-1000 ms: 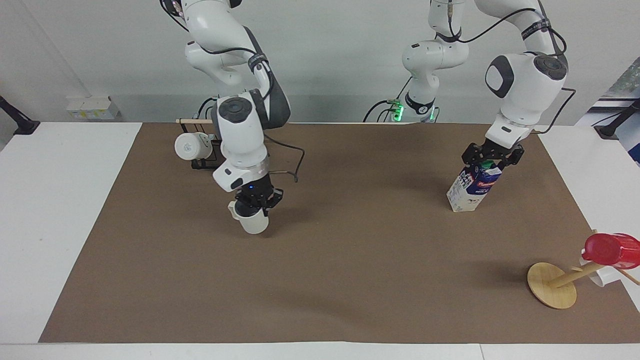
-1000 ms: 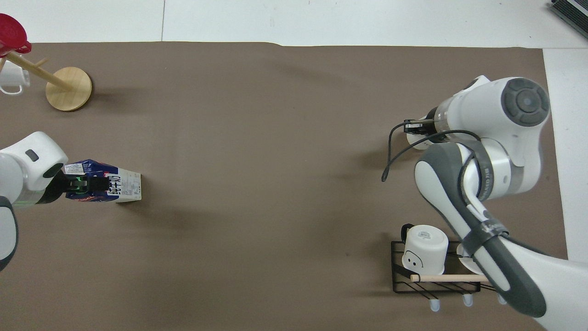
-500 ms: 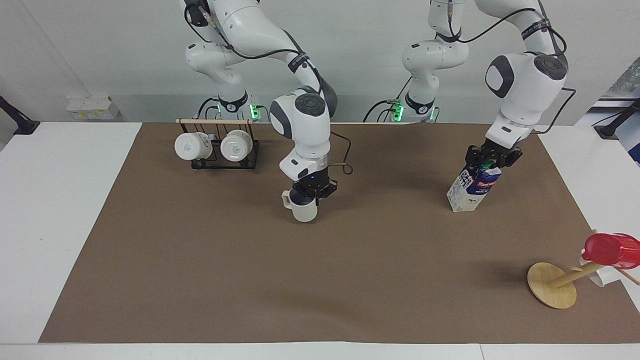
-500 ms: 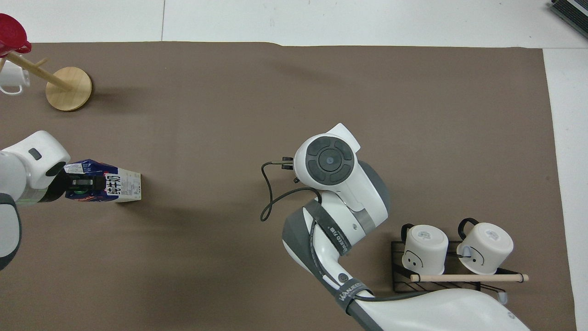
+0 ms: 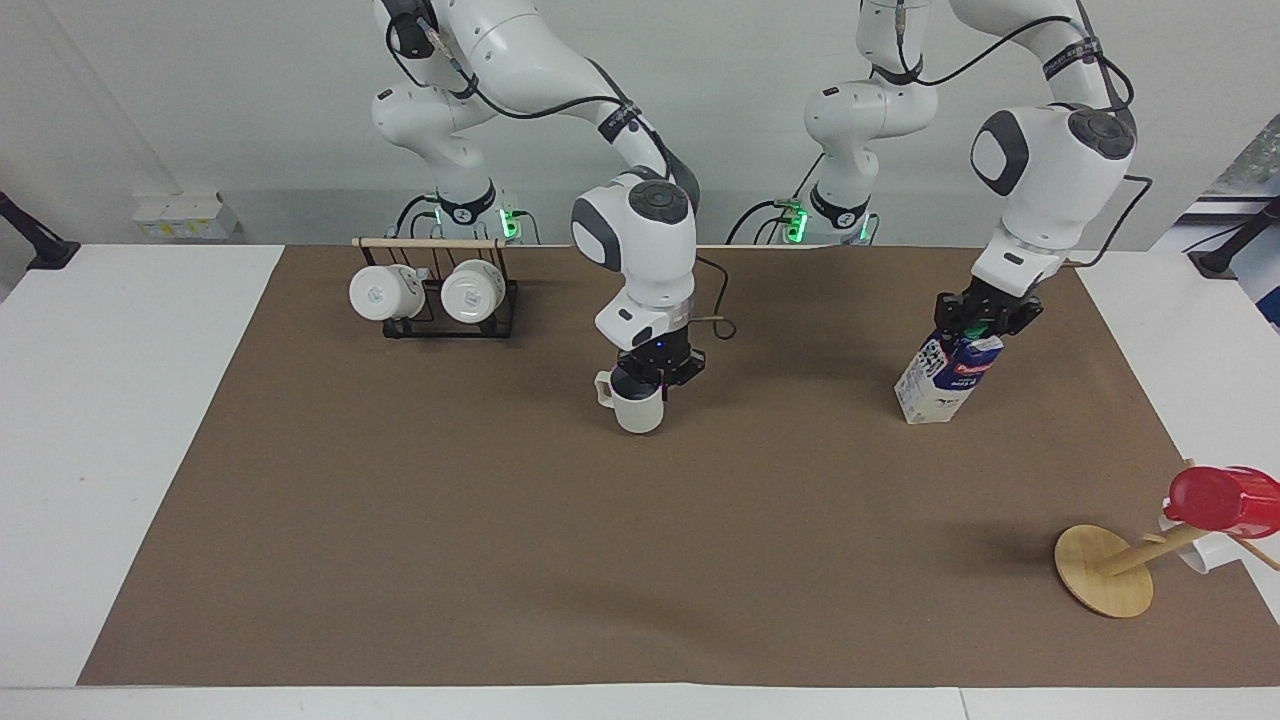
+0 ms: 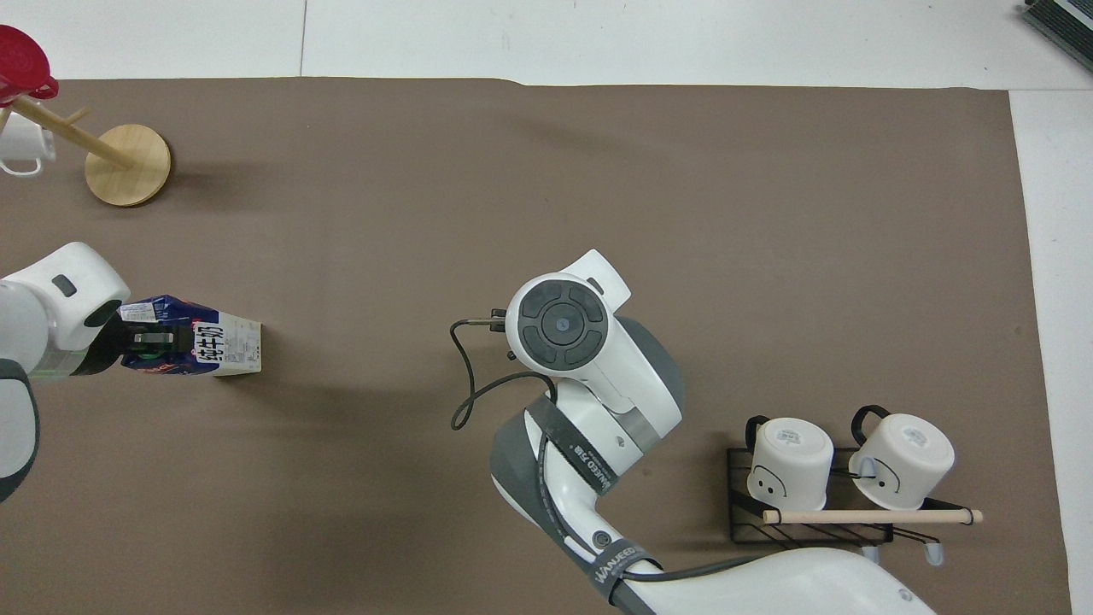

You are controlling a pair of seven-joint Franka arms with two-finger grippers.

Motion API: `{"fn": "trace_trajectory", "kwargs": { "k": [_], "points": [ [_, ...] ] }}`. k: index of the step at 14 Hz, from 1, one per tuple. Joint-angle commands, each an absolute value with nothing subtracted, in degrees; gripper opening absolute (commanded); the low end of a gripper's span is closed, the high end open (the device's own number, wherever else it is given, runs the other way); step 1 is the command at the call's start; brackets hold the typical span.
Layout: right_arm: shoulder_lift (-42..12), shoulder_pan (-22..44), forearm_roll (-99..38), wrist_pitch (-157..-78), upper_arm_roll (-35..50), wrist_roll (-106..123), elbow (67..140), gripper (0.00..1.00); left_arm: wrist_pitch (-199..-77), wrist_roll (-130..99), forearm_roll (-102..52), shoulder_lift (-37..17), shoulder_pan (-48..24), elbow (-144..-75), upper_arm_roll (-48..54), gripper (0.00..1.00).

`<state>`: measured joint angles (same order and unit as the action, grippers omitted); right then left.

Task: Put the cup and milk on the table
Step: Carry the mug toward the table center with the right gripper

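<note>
The pale grey cup (image 5: 638, 408) hangs upright in my right gripper (image 5: 655, 378), which is shut on its rim, low over the middle of the brown paper on the table (image 5: 640, 580); I cannot tell if its base touches. In the overhead view the right wrist hides the cup. The white and dark blue milk (image 5: 945, 385) stands upright at the left arm's end of the table, its base at the paper. My left gripper (image 5: 978, 322) is closing on its top by the green cap. The milk (image 6: 213, 348) and left gripper (image 6: 145, 343) also show in the overhead view.
A black rack (image 5: 435, 322) with two glossy white mugs stands close to the robots at the right arm's end. An upright wooden mug tree (image 5: 1103, 570) with a red cup (image 5: 1225, 498) stands far from the robots at the left arm's end.
My right arm has carried the cup from near the rack toward the middle of the table, uncovering the rack's second mug. The milk and my left gripper have barely moved.
</note>
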<state>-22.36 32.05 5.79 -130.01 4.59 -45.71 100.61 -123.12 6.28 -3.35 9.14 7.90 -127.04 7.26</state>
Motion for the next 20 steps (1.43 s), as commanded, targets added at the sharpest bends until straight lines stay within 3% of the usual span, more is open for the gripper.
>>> {"fn": "trace_trajectory", "kwargs": {
  "k": [1,2,3,6,9,20],
  "points": [
    [-23.46,31.91,6.86,-130.52,4.57,-47.37,100.19,0.32,-123.14,5.01,-2.37,9.05,8.44,-126.13,7.38,0.50],
    [-23.47,31.90,6.77,-130.52,4.57,-47.37,100.11,0.57,-123.05,4.92,-2.37,9.05,8.44,-125.17,7.47,0.50],
    [-23.38,31.82,6.77,-130.43,4.57,-47.63,99.85,0.96,-122.26,4.05,-2.46,9.05,8.44,-124.29,7.47,0.50],
    [-22.59,32.08,6.94,-130.34,4.48,-47.72,99.67,1.00,-119.11,1.68,-2.81,9.05,8.00,-121.21,7.47,0.49],
    [-17.34,28.50,6.77,-129.20,3.78,-46.50,100.10,1.00,-115.76,-2.79,-2.90,8.96,6.86,-117.70,8.26,0.49],
    [0.69,9.34,5.71,-112.60,3.87,-24.11,103.97,1.00,-116.36,-27.76,-2.90,9.32,-16.42,-117.51,8.35,0.49]
  ]
}}
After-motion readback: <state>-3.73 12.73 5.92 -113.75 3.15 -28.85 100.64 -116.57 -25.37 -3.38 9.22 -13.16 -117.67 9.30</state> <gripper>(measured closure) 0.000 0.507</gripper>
